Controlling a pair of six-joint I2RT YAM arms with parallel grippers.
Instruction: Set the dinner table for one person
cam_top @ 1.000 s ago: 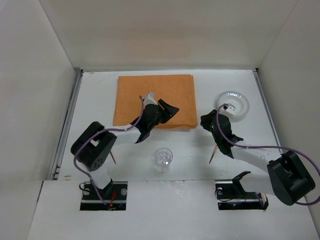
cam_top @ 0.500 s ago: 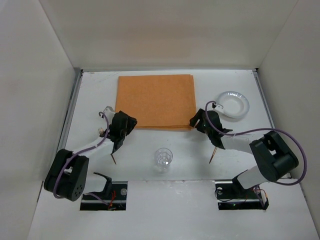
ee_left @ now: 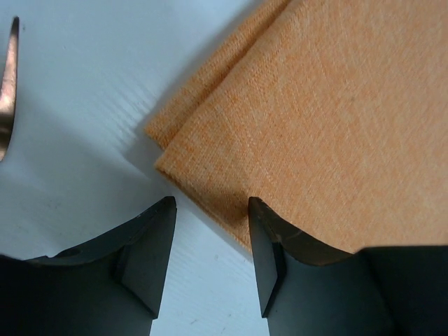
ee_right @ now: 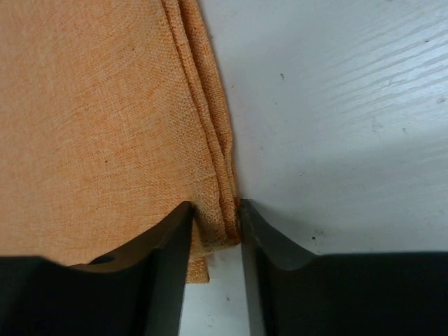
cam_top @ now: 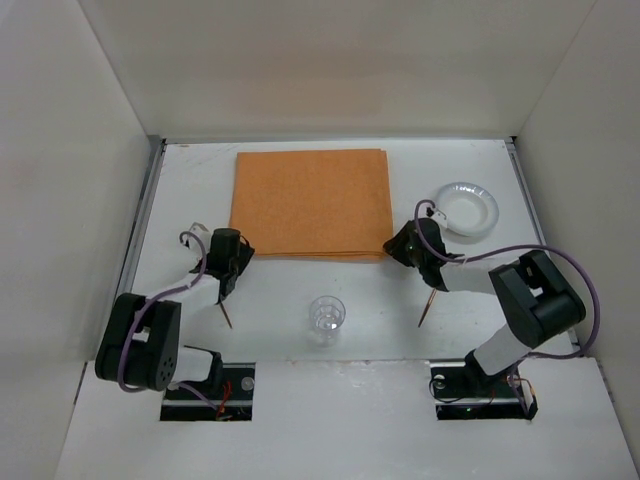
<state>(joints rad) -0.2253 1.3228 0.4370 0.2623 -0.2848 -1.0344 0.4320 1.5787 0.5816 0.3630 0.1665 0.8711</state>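
Note:
The dinner table (cam_top: 280, 290) is a white tabletop with an orange folded placemat (cam_top: 310, 200) at its far middle. My left gripper (cam_top: 228, 256) is low at the placemat's near-left corner. In the left wrist view it (ee_left: 212, 204) is open, with the right finger over the cloth edge (ee_left: 294, 126) and bare table between the jaws. My right gripper (cam_top: 402, 246) is at the near-right corner. In the right wrist view it (ee_right: 215, 207) is shut on the placemat's folded edge (ee_right: 210, 175).
A white plate (cam_top: 467, 208) lies right of the placemat. A clear glass (cam_top: 326, 317) stands near the front middle. One copper utensil (cam_top: 226, 316) lies front left, also in the left wrist view (ee_left: 7, 91), and another (cam_top: 428, 308) lies front right. Metal rails (cam_top: 140, 240) edge the sides.
My left gripper left the placemat's middle and swung down to its near-left corner. My right gripper moved from beside the plate to the near-right corner and closed on the cloth edge.

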